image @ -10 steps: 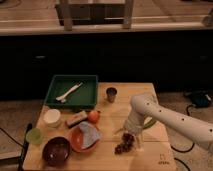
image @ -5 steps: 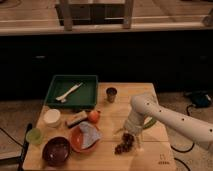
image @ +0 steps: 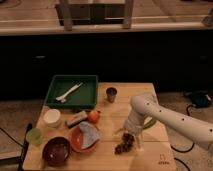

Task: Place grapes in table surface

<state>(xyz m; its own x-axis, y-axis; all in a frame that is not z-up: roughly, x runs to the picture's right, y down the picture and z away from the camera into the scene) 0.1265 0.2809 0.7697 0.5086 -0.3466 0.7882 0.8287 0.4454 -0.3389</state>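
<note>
The grapes (image: 125, 144), a small lumpy dark purple-brown bunch, lie on the table surface (image: 112, 114), a top of pale planks, near its front right. My gripper (image: 131, 135) hangs from the white arm coming in from the right and sits directly over the upper right of the bunch, touching or just above it. A small dark logo mark (image: 160, 162) shows at the table's front right corner.
A green tray (image: 91, 94) with a white utensil (image: 69, 92) stands at the back left. A small dark cup (image: 111, 94), an orange fruit (image: 93, 116), an orange plate with a cloth (image: 86, 136), a dark bowl (image: 56, 150), a white cup (image: 52, 118) and a green cup (image: 34, 136) fill the left half.
</note>
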